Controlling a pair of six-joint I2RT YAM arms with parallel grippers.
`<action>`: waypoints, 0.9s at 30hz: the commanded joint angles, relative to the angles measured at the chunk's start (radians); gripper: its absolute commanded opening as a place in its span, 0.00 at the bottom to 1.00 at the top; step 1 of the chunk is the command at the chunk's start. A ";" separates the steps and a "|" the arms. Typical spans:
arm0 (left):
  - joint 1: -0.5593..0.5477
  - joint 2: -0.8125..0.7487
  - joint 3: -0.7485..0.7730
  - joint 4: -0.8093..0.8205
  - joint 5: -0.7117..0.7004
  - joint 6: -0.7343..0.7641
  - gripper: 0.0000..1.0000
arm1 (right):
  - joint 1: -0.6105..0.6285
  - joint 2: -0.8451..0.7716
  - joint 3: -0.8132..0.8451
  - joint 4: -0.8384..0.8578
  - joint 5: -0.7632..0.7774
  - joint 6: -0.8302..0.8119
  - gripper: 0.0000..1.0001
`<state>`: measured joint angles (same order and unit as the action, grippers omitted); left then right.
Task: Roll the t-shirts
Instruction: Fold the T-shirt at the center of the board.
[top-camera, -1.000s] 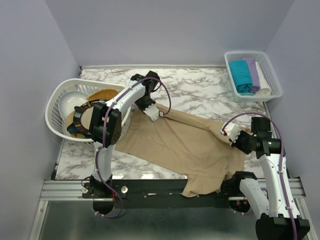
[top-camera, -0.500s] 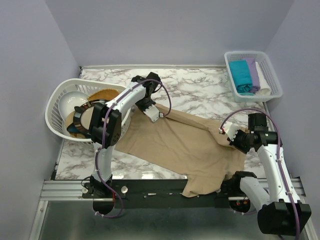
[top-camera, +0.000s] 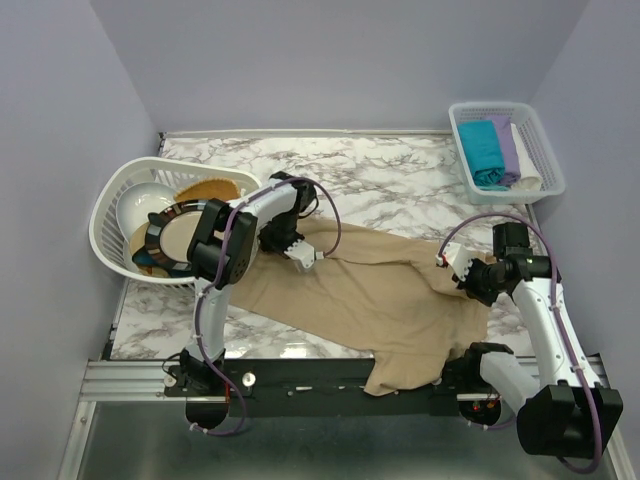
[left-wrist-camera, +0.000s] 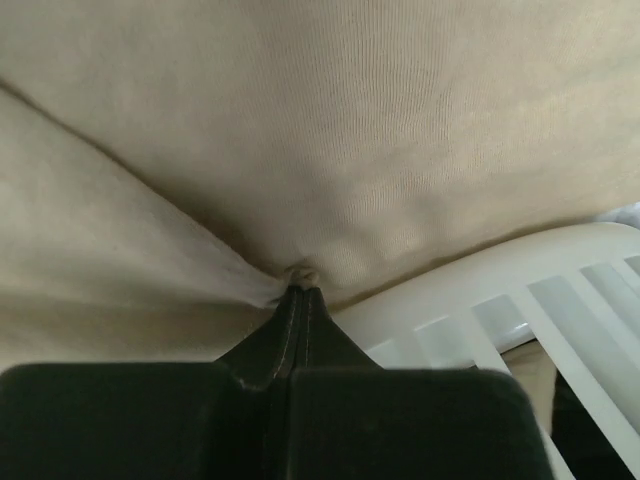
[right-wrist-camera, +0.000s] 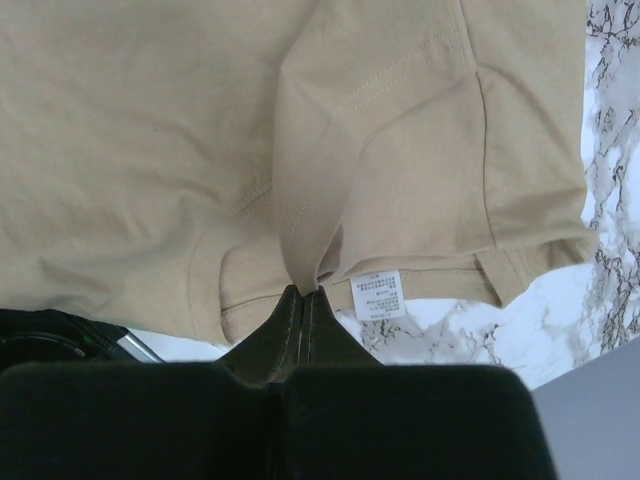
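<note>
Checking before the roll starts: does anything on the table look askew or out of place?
Yes. The beige t-shirt lies diagonally and creased, one corner hanging over the table's near edge onto the rail. Both hands pinch it, the left hand and right hand, bunching the cloth.

The left arm (top-camera: 250, 208) rises from its base at the desk's near edge, folds at a high elbow and reaches down to the right, its wrist turned toward the middle. The left fingers (left-wrist-camera: 285, 325) are pressed together, a pucker of the beige t-shirt (left-wrist-camera: 330, 150) caught at their tips. The right arm (top-camera: 548, 318) stands at the right side, bent inward, wrist pointing left. The right fingers (right-wrist-camera: 290, 325) are likewise clamped tight, pinching a fold of the same shirt.
</note>
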<state>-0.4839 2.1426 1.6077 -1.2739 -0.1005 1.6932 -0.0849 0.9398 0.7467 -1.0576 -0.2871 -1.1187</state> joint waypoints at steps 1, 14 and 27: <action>0.008 0.008 0.011 -0.248 0.091 -0.053 0.00 | 0.002 0.005 0.019 -0.025 -0.032 -0.012 0.01; 0.002 0.043 0.091 -0.246 0.044 -0.043 0.00 | 0.004 -0.024 -0.004 -0.064 -0.020 -0.047 0.00; -0.004 0.083 0.274 -0.246 -0.045 -0.059 0.00 | 0.002 -0.038 -0.023 -0.004 0.029 -0.043 0.00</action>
<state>-0.4835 2.1960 1.8534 -1.3327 -0.0998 1.6482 -0.0849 0.9203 0.7460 -1.1007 -0.2855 -1.1534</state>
